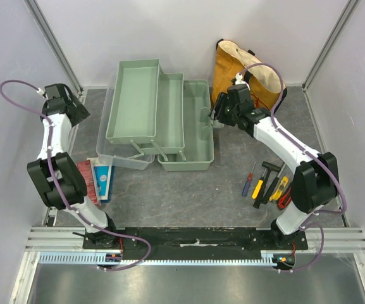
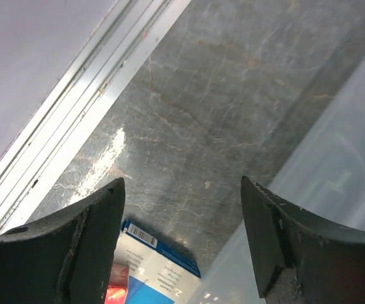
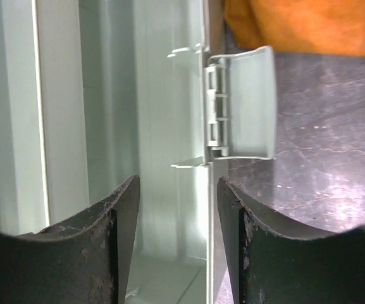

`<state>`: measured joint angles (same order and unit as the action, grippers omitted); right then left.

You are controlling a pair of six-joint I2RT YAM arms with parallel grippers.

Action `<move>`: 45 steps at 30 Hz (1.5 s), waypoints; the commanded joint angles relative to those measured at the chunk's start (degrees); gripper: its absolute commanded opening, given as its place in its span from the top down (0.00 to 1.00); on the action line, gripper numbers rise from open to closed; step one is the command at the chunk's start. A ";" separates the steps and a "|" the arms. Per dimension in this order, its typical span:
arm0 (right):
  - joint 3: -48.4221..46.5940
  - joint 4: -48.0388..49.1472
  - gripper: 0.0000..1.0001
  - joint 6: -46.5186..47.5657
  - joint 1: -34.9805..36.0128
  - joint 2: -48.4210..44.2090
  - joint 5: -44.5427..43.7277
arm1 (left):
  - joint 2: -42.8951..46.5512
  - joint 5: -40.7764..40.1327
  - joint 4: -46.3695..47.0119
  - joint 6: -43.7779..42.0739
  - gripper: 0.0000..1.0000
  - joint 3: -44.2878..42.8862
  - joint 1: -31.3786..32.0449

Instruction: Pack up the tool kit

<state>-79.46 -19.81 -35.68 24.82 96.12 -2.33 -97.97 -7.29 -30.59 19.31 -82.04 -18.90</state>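
Two pairs gape empty: left fingers [image 2: 87, 240] at nine o'clock, right fingers [image 3: 106, 253] over the three-o'clock rim of the open toolbox [image 1: 198, 136], toward twelve on the counter [image 1: 188, 196], where a careless descent could snag its latch [image 3: 245, 104] and shove the box.

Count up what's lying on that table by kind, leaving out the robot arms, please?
Pale sage-green plastic toolbox with fold-out trays: 1
Mustard-yellow fabric tote bag: 1
Flat packets, one red, one blue: 2
Small hand tools with red, yellow, blue or black handles: 6 in view, some overlapping
Total: 10
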 commanded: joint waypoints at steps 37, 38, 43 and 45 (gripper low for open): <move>38.33 -9.72 0.57 -4.13 -3.72 -15.17 -9.36 | 18.34 39.80 2.38 8.20 0.16 -3.48 0.00; 38.33 -10.07 0.58 -4.48 -3.72 -15.08 -9.36 | 18.52 40.07 2.38 8.55 0.16 -3.56 0.17; 38.24 -11.82 0.65 -5.36 -3.72 -14.90 -8.40 | 19.66 44.80 2.38 9.78 0.16 -3.57 0.61; 37.63 -12.88 0.75 -5.45 -3.72 -14.90 -8.22 | 20.28 46.39 2.38 10.22 0.17 -3.65 1.40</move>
<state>-41.28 -31.35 -39.97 21.34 80.90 -11.35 -81.12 33.39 -30.55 27.03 -85.62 -18.70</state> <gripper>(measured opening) 0.334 0.838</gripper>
